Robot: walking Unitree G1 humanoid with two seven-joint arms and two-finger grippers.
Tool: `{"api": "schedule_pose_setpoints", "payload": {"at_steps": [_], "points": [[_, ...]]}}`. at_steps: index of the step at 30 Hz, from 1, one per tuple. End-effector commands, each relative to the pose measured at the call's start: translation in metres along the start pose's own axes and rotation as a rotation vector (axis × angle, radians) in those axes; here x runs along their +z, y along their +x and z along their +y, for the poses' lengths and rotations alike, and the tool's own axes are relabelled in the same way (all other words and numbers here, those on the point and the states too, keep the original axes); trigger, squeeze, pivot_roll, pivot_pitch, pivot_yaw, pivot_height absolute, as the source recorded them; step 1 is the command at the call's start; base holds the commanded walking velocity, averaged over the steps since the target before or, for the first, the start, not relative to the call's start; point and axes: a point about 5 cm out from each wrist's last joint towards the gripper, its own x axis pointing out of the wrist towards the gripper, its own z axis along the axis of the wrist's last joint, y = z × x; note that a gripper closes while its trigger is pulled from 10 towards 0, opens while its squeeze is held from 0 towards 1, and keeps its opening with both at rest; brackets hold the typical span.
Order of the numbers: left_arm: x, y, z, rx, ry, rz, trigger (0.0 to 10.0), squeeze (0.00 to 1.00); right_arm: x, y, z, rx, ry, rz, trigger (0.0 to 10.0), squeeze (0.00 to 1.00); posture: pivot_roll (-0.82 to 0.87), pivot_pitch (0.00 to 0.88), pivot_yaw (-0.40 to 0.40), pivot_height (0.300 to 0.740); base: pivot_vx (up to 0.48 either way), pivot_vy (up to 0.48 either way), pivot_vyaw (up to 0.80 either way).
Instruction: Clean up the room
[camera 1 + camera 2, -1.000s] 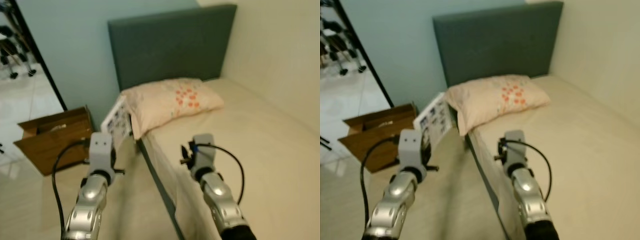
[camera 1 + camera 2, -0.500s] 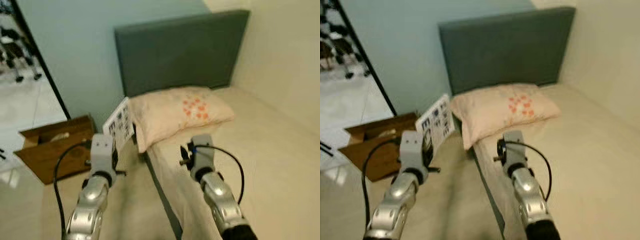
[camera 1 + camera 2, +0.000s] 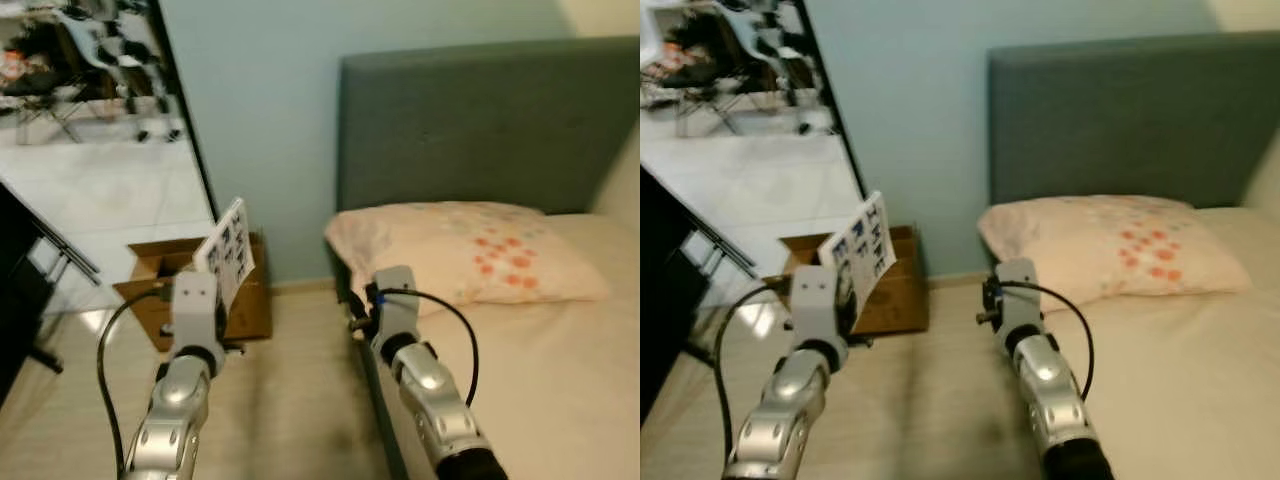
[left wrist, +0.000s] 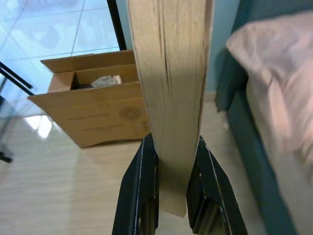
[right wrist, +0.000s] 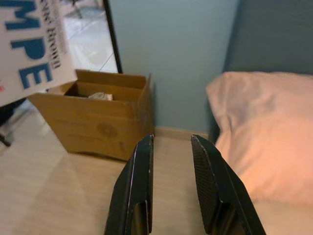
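My left gripper (image 4: 172, 171) is holding a book (image 4: 170, 83). The two black fingers (image 4: 141, 191) press on the book's sides, and the book sticks straight up and out past the tips. I see its page edges in the wrist view. From my head view the book (image 3: 227, 252) tilts up above the left gripper (image 3: 200, 300), with its printed cover showing.

Past the book, on the floor (image 3: 290, 400), sits an open box (image 4: 93, 103). Something pale lies inside it. The box stands by the blue wall (image 3: 260, 120), ahead of the left gripper and a bit lower.

My right gripper (image 5: 172, 166) holds nothing. Its fingers have a narrow gap between them. The box (image 5: 98, 117) is ahead of it too, and the pillow (image 5: 264, 122) is beside it. The right gripper (image 3: 385, 300) hangs at the edge of the bed (image 3: 560, 370), just before the pillow (image 3: 470, 250).

A second ago the bed was in the middle of my view and the box was far off to my left. Now my view has turned left. The box is right ahead of the left gripper, and the doorway (image 3: 90, 110) shows more. The book stays clamped the same way.
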Motion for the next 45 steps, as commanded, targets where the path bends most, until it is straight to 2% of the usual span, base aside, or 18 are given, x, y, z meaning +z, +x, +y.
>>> {"api": "schedule_pose_setpoints", "payload": {"at_steps": [1,22,37,45], "points": [[0.0052,-0.0005,0.0047,0.015,0.008,-0.031,10.0,0.00,0.0004,0.0002,0.0015,0.000,0.023,-0.008,10.0,0.00,-0.03,0.083,0.011,0.740,0.394,0.000,0.00],[0.0039,0.0000,0.0036,-0.007,0.017,-0.022,10.0,0.00,-0.0002,-0.0006,-0.0015,-0.032,0.027,-0.011,10.0,0.00,-0.03,0.084,0.023,0.740,0.386,0.000,0.00],[0.0037,0.0002,0.0005,-0.025,0.059,-0.038,10.0,0.00,-0.0013,-0.0001,-0.0037,-0.054,0.043,-0.001,10.0,0.00,-0.03,0.084,0.025,0.740,0.000,0.000,0.00],[0.0034,0.0003,-0.0001,-0.030,0.059,-0.036,10.0,0.00,-0.0032,0.0002,-0.0068,-0.073,0.047,0.017,10.0,0.00,-0.04,0.084,0.028,0.740,0.000,0.000,-0.76]]}}
